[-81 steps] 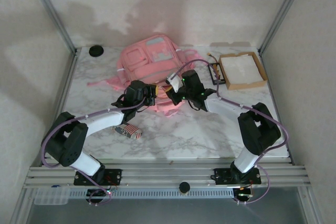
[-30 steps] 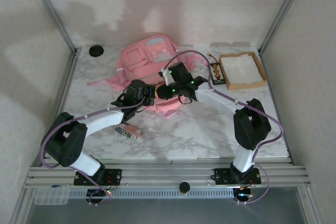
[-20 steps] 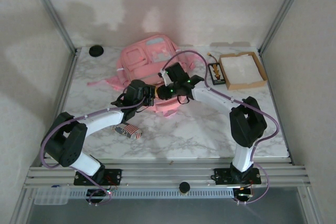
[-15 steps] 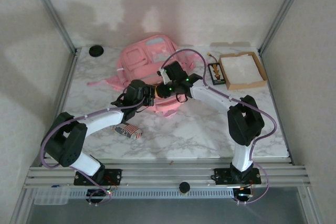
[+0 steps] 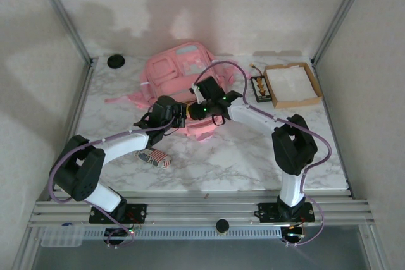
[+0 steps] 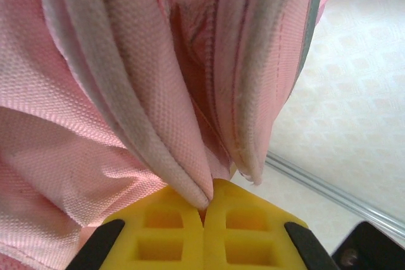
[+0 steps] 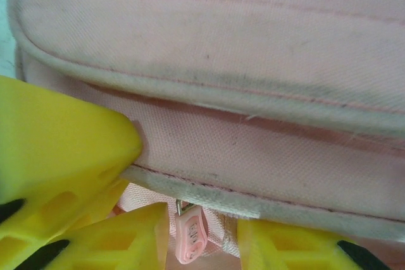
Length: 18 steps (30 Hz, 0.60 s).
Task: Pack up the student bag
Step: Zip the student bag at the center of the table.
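The student bag (image 5: 171, 71), pink with pale panels, lies at the back middle of the table. My left gripper (image 5: 182, 114) is at its near edge. In the left wrist view that gripper (image 6: 206, 197) is shut on a pale piped seam of the bag's pink fabric (image 6: 126, 61). My right gripper (image 5: 195, 110) sits just beside it at the same edge. In the right wrist view the right gripper (image 7: 201, 219) is open, with a pink zipper pull (image 7: 190, 238) hanging between its fingers below the bag's seam (image 7: 253, 200). The left gripper's yellow finger (image 7: 63, 143) presses the fabric at the left.
A shallow brown cardboard box (image 5: 292, 85) stands at the back right, with a small black item (image 5: 259, 87) beside it. A flag-patterned pouch (image 5: 155, 157) lies under the left forearm. A black round disc (image 5: 115, 61) sits at the back left corner.
The right gripper has moved left along the bag's near edge, ending close to the left gripper. The left arm has stayed where it was.
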Tool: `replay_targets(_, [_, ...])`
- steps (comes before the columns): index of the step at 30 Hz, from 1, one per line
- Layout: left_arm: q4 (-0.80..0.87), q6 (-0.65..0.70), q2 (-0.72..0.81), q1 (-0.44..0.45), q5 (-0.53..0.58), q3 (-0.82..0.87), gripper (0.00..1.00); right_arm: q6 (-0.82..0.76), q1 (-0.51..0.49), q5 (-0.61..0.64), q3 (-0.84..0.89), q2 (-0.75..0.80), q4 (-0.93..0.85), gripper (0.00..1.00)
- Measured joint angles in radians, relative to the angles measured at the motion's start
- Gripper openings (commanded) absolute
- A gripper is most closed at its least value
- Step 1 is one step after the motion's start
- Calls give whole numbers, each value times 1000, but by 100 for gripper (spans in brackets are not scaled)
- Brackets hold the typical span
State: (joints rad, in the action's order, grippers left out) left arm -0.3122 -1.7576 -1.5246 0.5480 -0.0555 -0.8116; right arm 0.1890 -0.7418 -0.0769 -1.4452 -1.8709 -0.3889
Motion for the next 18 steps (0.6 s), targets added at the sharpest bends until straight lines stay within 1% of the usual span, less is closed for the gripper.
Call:
replay_targets(5, [-14, -19, 0, 0, -5, 10, 0, -13, -5, 17, 27, 1, 31, 30])
replay_targets(7, [-19, -24, 0, 0, -8, 10, 0, -18, -5, 28, 31, 1, 38, 28])
replay_targets(11, [-26, -26, 0, 0, -8, 10, 0, -21, -5, 57, 32, 5, 39, 28])
replay_targets(14, [-27, -26, 0, 0, -7, 10, 0, -20, -6, 62, 44, 21, 40, 22])
replay_targets(18, [-27, -26, 0, 0, -7, 10, 0, -26, -6, 46, 61, 34, 55, 23])
